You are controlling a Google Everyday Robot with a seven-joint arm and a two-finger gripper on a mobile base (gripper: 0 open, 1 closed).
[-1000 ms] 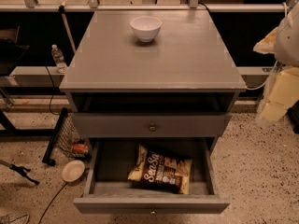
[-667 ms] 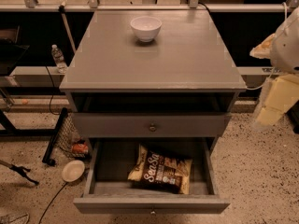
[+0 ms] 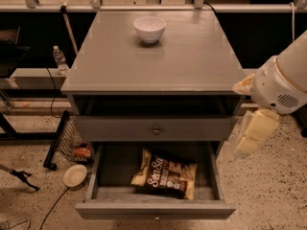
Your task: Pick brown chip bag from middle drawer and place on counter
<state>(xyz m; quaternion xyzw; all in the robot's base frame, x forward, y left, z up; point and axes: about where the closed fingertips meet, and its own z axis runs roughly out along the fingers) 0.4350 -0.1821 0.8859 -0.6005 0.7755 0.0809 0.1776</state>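
The brown chip bag lies flat in the open middle drawer, right of its centre, with white script showing. The counter is the grey cabinet top above. A white bowl stands at its back middle. My arm's white housing comes in from the right edge. My gripper, pale yellow, hangs below the housing, beside the cabinet's right side. It is above and to the right of the drawer, apart from the bag.
A shut upper drawer front with a round knob sits above the open drawer. On the floor to the left are a tan dish, a wire basket and cables, with a water bottle on a ledge behind. A pale rail runs along the back.
My arm and gripper have moved left and down, closer to the cabinet's right side. The bag, drawer and bowl have not moved.
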